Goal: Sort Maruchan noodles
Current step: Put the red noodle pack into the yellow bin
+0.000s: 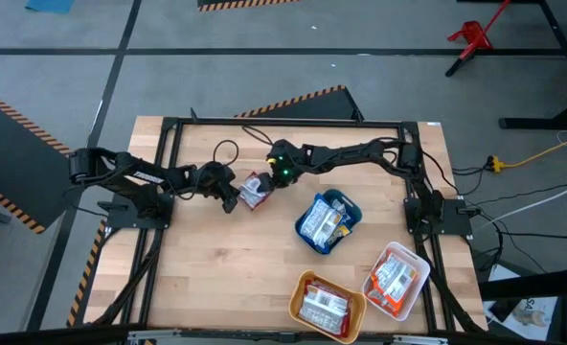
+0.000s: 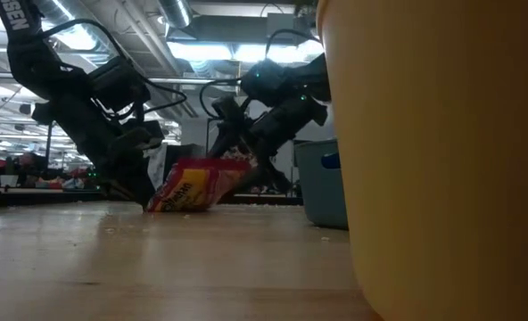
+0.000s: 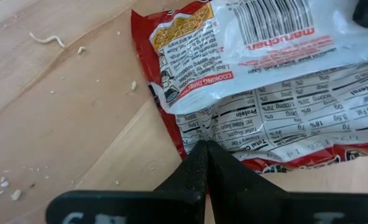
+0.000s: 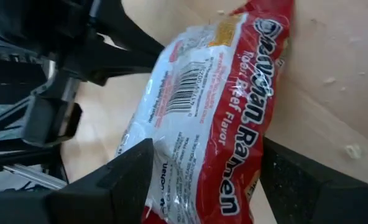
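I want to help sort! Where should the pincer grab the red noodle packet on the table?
Probably by an edge, from the side. The red noodle packet is thin, crinkly and propped on edge. The left pincer pinches its rim; the right pincer straddles the other end.

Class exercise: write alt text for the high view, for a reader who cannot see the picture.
Seen from above, the left gripper and right gripper meet at one red-and-white noodle packet near the middle of a wooden table. A blue tray, an orange tray and a white tray at the right each hold packets.
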You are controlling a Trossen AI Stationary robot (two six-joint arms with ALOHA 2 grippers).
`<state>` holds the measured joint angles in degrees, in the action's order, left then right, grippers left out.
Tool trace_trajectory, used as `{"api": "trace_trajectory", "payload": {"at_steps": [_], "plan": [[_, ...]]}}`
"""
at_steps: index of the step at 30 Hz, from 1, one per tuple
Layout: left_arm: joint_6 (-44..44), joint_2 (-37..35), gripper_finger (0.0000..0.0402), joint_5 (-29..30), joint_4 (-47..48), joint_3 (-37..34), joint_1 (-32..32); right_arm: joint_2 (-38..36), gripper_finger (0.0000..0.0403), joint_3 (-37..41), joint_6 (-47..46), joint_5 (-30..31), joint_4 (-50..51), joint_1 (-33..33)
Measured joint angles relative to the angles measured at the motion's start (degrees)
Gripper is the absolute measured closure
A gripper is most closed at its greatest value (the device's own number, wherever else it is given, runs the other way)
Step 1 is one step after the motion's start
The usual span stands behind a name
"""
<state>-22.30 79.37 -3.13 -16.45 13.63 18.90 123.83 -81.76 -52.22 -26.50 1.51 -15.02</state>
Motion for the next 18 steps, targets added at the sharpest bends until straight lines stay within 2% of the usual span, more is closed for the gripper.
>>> {"api": "trace_trajectory", "payload": {"at_steps": [6, 18], "plan": [[-0.01, 0.0, 0.0401, 0.29, -0.15, -0.02, 0.0, 0.0, 0.0145, 0.0, -0.11, -2.95, -1.67, 0.0], [-0.94, 0.22, 0.0401, 1.37, -1.66, -0.26, 0.0, 1.29, 0.0145, -0.02, -3.35, -4.59, -1.76, 0.63]]}}
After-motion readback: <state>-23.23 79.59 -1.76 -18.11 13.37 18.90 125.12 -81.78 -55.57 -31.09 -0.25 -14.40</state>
